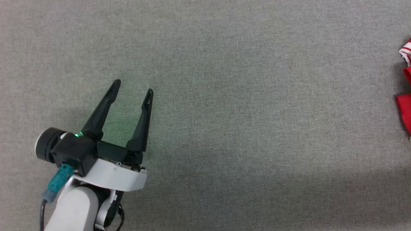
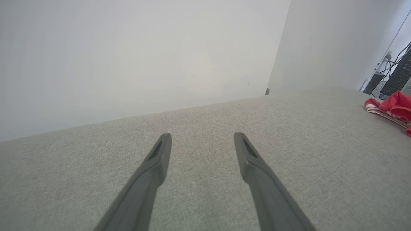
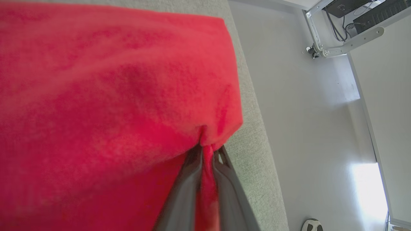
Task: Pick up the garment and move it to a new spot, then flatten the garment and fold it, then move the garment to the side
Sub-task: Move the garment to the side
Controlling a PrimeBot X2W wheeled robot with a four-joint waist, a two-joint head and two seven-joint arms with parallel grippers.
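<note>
The garment point(image 1: 405, 107), bright red with a white band striped in red, pokes in at the right edge of the head view on the grey cloth surface point(image 1: 224, 96). In the left wrist view the garment point(image 2: 393, 107) lies bunched at the far right. My left gripper point(image 1: 134, 87) hovers open and empty over the surface at the lower left, far from the garment; its fingers point(image 2: 157, 160) stand well apart. My right gripper point(image 3: 207, 150) is shut on a fold of the red garment point(image 3: 106, 106), which drapes across most of that view.
A pale wall point(image 2: 128, 57) rises behind the far edge of the surface. Dark equipment with cables point(image 2: 396, 73) stands beyond the garment. In the right wrist view the surface's edge point(image 3: 253, 106) drops to a pale floor, with a metal frame point(image 3: 337, 48) beyond.
</note>
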